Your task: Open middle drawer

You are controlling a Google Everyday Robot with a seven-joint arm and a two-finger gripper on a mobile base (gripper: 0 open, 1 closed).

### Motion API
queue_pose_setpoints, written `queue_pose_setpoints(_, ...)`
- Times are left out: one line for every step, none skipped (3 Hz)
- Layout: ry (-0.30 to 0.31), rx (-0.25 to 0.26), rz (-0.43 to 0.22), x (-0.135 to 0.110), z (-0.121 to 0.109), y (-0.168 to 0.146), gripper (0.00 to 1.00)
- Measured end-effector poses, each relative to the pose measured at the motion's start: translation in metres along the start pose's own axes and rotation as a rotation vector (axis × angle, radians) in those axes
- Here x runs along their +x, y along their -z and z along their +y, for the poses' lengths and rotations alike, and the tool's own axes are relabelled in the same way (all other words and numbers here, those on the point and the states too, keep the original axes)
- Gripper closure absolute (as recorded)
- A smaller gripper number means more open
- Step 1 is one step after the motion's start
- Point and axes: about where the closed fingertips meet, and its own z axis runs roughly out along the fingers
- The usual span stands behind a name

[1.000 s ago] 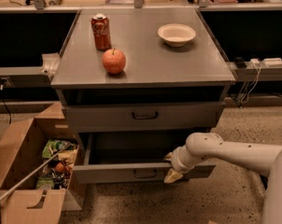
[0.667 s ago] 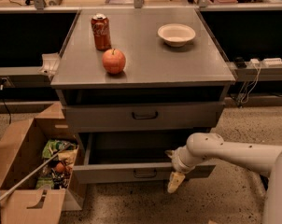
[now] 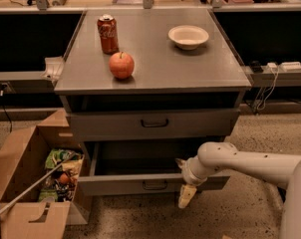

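Observation:
The middle drawer is pulled out from the grey cabinet, and its plain grey inside shows. Its small dark loop handle sits at the centre of the front. My gripper hangs just in front of the drawer front, right of the handle and a little below the front's lower edge, pointing down. It holds nothing that I can see. The white arm reaches in from the right. The top drawer above is closed. The lowest drawer is hidden.
On the cabinet top stand a red soda can, an apple and a white bowl. An open cardboard box with packets stands on the floor to the left. Cables and a power strip lie at the right.
My gripper has stayed at about the same height. The drawer has stayed pulled out.

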Motion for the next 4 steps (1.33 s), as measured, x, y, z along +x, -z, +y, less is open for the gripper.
queue_pose_setpoints(0.02,-0.031,0.009,-0.001,0.015,0.003,0.0)
queue_pose_setpoints(0.032,-0.046,0.019,0.0,0.033,0.007,0.19)
queue_pose_setpoints(0.023,-0.08,0.015,0.006,0.053,0.002,0.42)
queue_pose_setpoints(0.018,-0.086,0.012,0.006,0.056,0.006,0.65)
